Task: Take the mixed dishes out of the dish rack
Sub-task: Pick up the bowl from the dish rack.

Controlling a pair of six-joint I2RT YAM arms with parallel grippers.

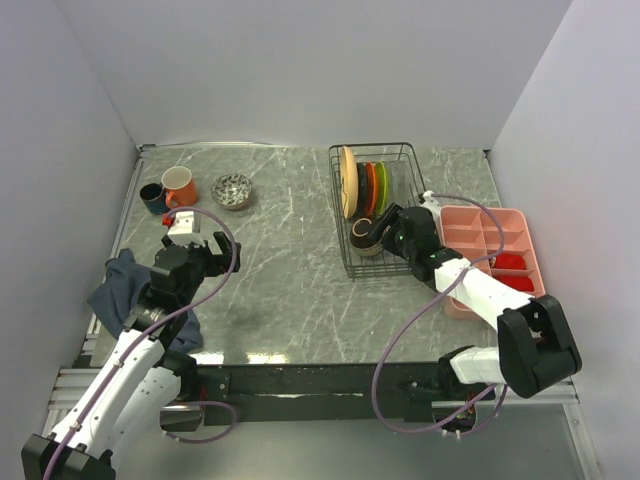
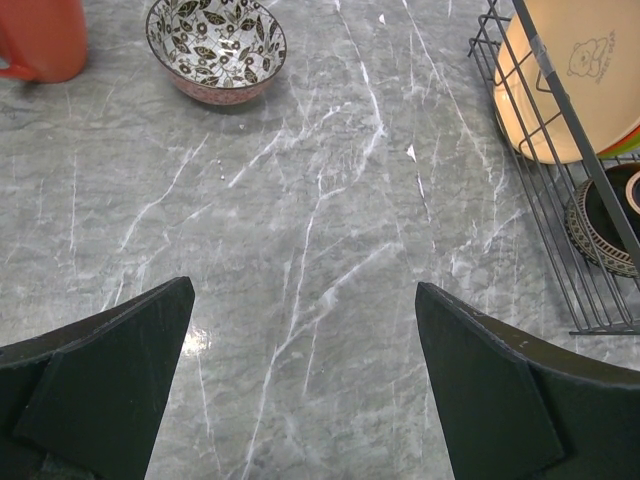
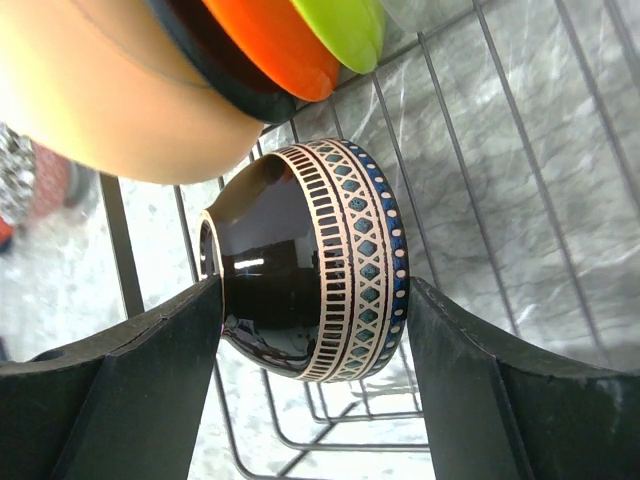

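Note:
The black wire dish rack (image 1: 415,165) holds upright tan (image 1: 347,182), orange-red (image 1: 369,188) and green (image 1: 380,187) plates. A brown patterned bowl (image 3: 310,270) sits at its near end, and my right gripper (image 3: 315,300) is shut on it, one finger on the base and one on the rim. In the top view that gripper (image 1: 385,232) reaches into the rack from the right. On the table's far left stand an orange mug (image 1: 180,187), a dark-blue cup (image 1: 152,197) and a speckled bowl (image 1: 232,190). My left gripper (image 2: 305,300) hangs open over bare marble near them.
A pink divided tray (image 1: 495,250) with red items (image 1: 510,262) lies right of the rack, under my right arm. A blue cloth (image 1: 120,285) is crumpled at the left edge beside my left arm. White walls close in the table on three sides.

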